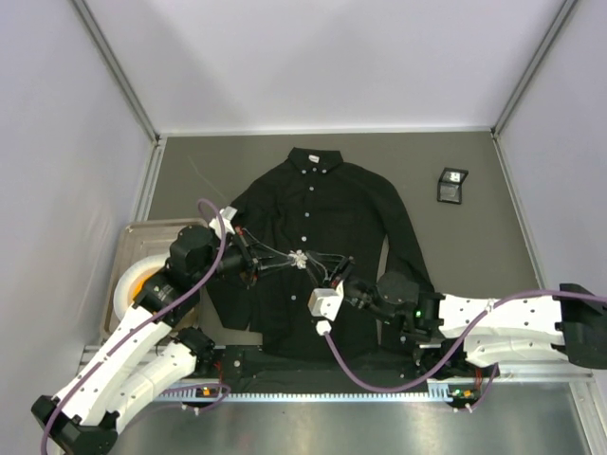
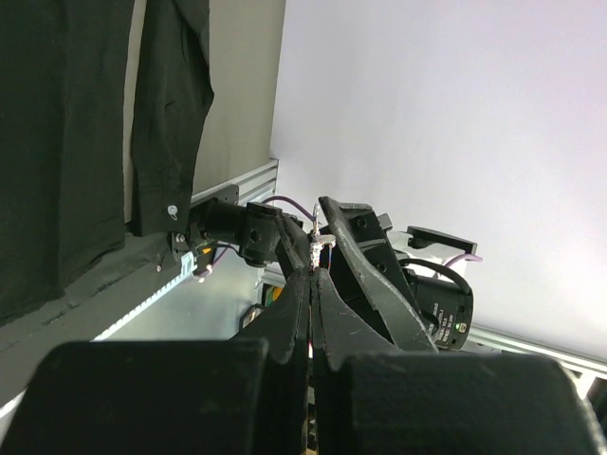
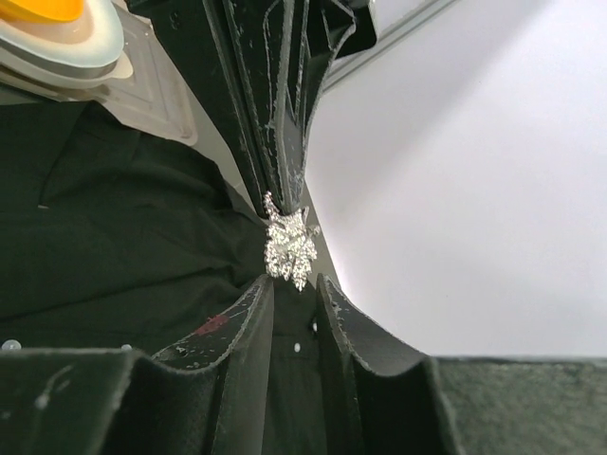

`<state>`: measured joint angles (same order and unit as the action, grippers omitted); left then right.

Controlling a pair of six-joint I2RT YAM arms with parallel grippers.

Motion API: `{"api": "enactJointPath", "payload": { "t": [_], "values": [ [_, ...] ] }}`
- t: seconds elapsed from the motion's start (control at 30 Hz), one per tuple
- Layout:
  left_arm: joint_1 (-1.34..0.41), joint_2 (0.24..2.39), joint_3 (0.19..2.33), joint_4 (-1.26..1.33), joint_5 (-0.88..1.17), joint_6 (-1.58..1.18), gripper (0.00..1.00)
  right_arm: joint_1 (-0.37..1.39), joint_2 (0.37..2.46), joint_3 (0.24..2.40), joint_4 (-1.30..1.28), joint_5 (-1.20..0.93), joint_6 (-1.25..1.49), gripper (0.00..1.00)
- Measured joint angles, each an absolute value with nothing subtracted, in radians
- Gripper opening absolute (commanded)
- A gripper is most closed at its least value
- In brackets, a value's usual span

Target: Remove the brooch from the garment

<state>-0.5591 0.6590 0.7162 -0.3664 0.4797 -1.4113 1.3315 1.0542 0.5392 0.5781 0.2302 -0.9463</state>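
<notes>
The left end effector is clamped tip-to-tip on one edge of the brooch; the brooch juts out just beyond those tips, over the front of the garment on the table; the right end effector faces it from the opposite side, fingers slightly apart; the brooch's free point sits at the mouth of that gap.

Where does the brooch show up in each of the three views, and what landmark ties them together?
Top external: the brooch is at centre, over the front of the garment.
Left wrist: mid-frame, at the tips of the shut left gripper.
Right wrist: centre, just above the open right gripper.
Shared landmark: the black garment, at left in both wrist views.
</notes>
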Motion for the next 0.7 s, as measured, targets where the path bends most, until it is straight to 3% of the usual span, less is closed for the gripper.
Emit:
{"api": "enactJointPath", "payload": {
  "t": [0.17,0.43,0.63,0.7],
  "values": [
    [-0.559,0.666,0.716,-0.359,0.482,-1.421,0.00,1.338,1.073,0.546,0.587,0.226,-0.951,0.20],
    [-0.556,0.666,0.703,-0.348,0.482,-1.450,0.00,1.339,1.097,0.552,0.598,0.247,-0.970,0.00],
    [-0.552,0.666,0.689,-0.306,0.483,-1.472,0.00,1.339,1.110,0.552,0.632,0.274,-0.972,0.00],
    [-0.551,0.665,0.678,-0.276,0.485,-1.472,0.22,1.339,1.110,0.551,0.647,0.288,-0.958,0.00]
  ]
}}
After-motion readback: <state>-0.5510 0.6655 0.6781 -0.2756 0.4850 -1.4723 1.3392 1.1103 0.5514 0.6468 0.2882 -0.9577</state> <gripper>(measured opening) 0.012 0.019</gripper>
